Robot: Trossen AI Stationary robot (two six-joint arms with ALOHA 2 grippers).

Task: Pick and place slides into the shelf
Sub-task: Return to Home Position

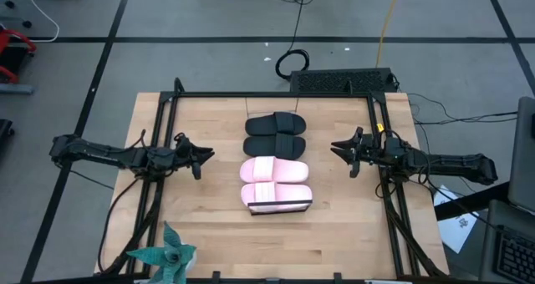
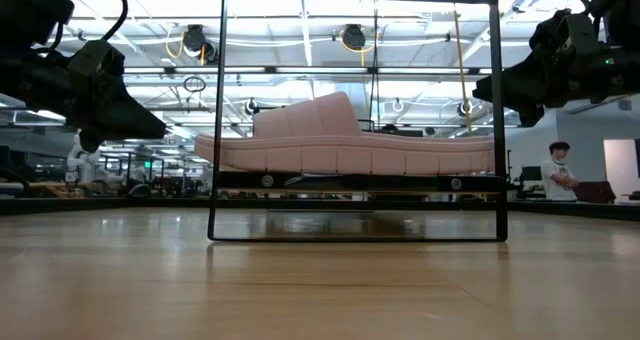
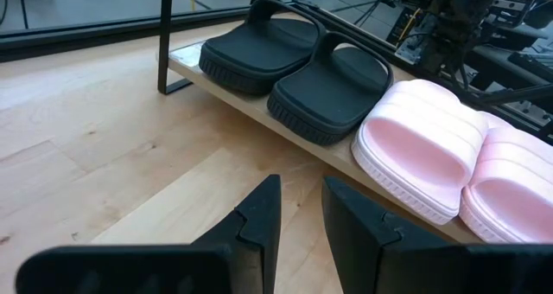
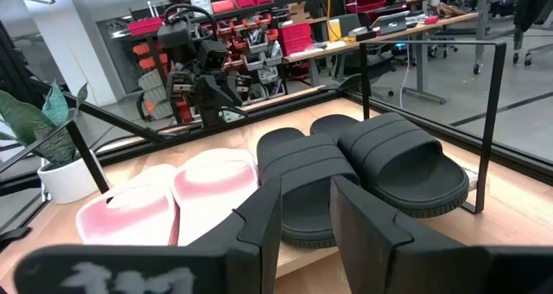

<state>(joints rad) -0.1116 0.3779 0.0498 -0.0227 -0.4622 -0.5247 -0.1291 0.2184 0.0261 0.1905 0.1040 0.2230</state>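
All the slides lie side by side with their soles on the narrow light-wood shelf [image 1: 280, 209] at the table's middle. The black pair [image 1: 276, 134] is toward the far edge and the pale pink pair [image 1: 276, 182] toward the near edge. The low view shows one pink slide [image 2: 350, 140] inside the shelf's dark frame [image 2: 360, 236]. My left gripper [image 1: 201, 156] hovers left of the shelf, open, facing the black slides [image 3: 294, 69] and the pink slides [image 3: 423, 147]. My right gripper [image 1: 337, 148] hovers right of the shelf, open, facing the black slides [image 4: 363, 169] and the pink slides [image 4: 173, 199].
A potted plant [image 1: 163, 255] stands at the table's near left corner and also shows in the right wrist view as a plant [image 4: 52, 138]. Dark frame rails [image 1: 159, 125] run along the table's left, far and right sides. Bare wood lies between each gripper and the shelf.
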